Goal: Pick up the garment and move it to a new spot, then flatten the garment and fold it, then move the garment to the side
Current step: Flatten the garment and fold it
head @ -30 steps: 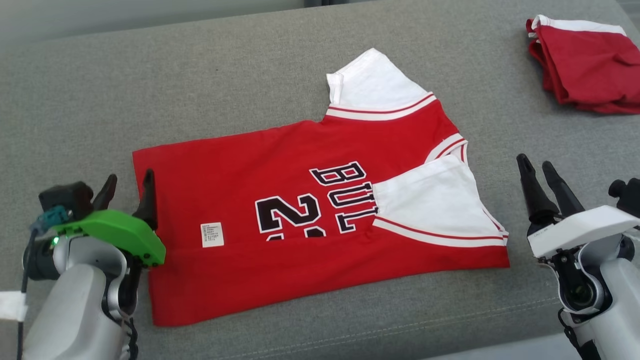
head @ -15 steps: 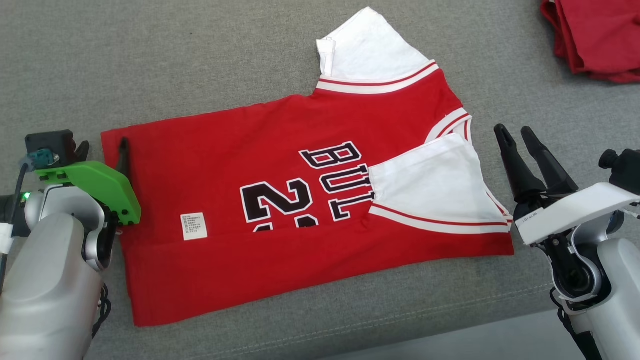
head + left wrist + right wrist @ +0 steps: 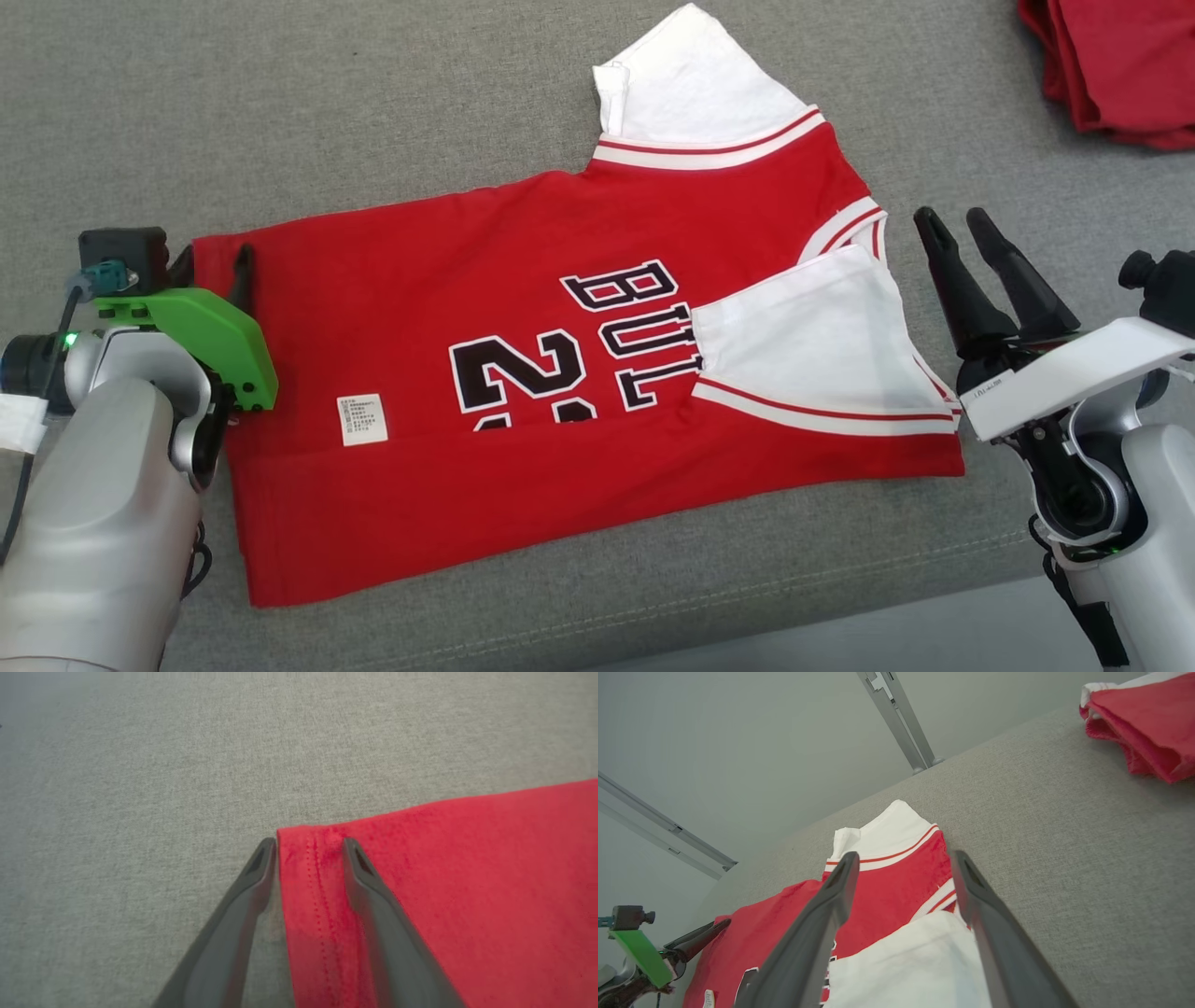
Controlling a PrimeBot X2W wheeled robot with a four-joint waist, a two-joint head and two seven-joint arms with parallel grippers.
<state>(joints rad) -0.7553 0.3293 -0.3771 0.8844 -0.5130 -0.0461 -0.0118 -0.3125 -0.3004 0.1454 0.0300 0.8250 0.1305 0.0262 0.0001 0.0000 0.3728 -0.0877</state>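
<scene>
Lying flat on the grey cushion (image 3: pixel 280 112), the red jersey (image 3: pixel 560 373) is seen centrally from the head. At nine o'clock the left gripper (image 3: pixel 215 257) is tilted down at its hem corner (image 3: pixel 219 275); at three o'clock the right gripper (image 3: pixel 950 219) is held beside the white sleeve (image 3: pixel 812 345), parted and empty. From the left wrist, spread fingers are seen straddling that corner. From the right wrist, the jersey is framed between wide fingers, folded red clothes (image 3: pixel 1148 723) at one o'clock.

Grey cushion (image 3: pixel 373 112), red jersey (image 3: pixel 485 271), red bundle (image 3: pixel 1120 65)
</scene>
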